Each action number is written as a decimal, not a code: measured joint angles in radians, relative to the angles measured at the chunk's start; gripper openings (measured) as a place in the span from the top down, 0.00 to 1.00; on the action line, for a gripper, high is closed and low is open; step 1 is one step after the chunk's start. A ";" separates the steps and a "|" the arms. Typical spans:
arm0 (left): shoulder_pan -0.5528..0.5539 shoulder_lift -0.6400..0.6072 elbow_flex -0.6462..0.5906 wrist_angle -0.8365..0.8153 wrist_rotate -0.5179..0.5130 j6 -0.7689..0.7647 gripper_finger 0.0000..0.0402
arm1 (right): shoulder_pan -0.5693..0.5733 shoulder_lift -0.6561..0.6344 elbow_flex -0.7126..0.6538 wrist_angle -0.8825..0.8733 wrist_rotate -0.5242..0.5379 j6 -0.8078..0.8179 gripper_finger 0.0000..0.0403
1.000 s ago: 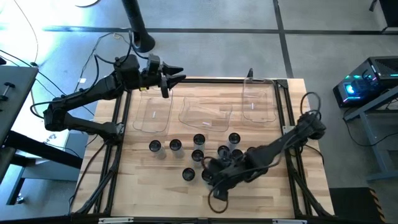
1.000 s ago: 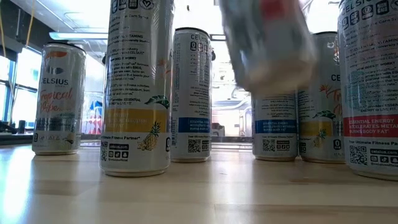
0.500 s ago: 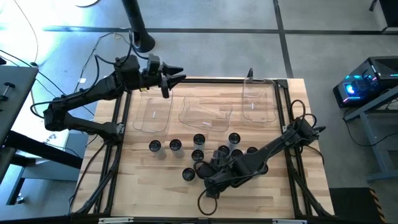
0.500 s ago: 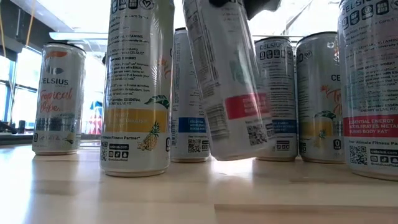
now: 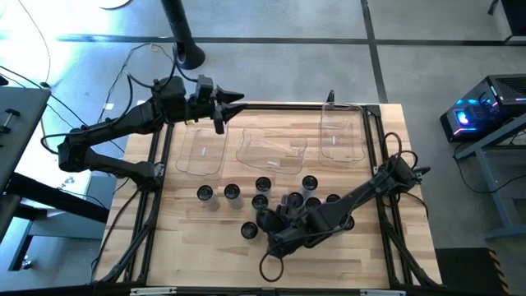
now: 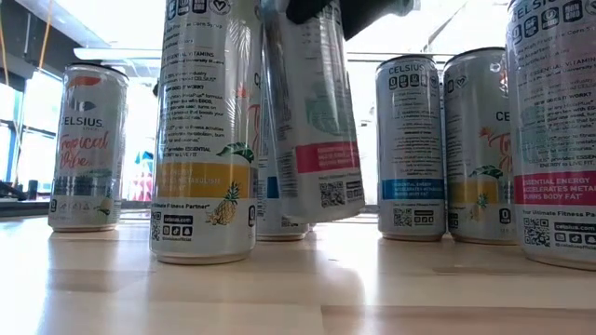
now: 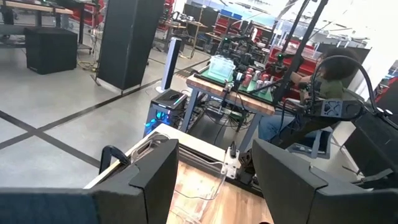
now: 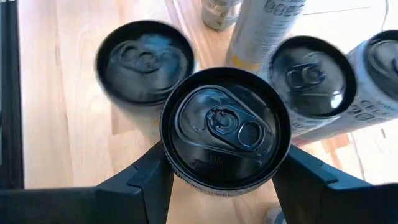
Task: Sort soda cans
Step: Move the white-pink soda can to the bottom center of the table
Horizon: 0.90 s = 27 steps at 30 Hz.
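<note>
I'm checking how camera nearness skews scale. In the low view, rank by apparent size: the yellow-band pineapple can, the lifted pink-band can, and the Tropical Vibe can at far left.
1. Yellow-band pineapple can, cropped at the top.
2. Pink-band can, tilted, off the table in the right pincer; it sits farther back, so this ranking is unsure.
3. Tropical Vibe can.
All are likely identical cans.

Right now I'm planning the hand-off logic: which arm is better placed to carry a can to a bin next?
Right. The right gripper is shut on a can, lifted and tilted off the table. The left gripper hovers empty beyond the bins.
</note>
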 joint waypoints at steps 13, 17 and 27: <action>-0.028 0.000 0.000 -0.005 -0.046 0.018 0.50 | 0.022 0.048 0.002 -0.001 0.024 0.027 0.48; -0.028 0.000 0.000 -0.008 -0.048 0.021 0.50 | 0.023 0.049 0.002 -0.003 0.028 0.026 0.48; -0.027 0.000 0.000 -0.008 -0.048 0.041 0.50 | 0.021 0.050 0.002 -0.004 0.014 0.021 0.38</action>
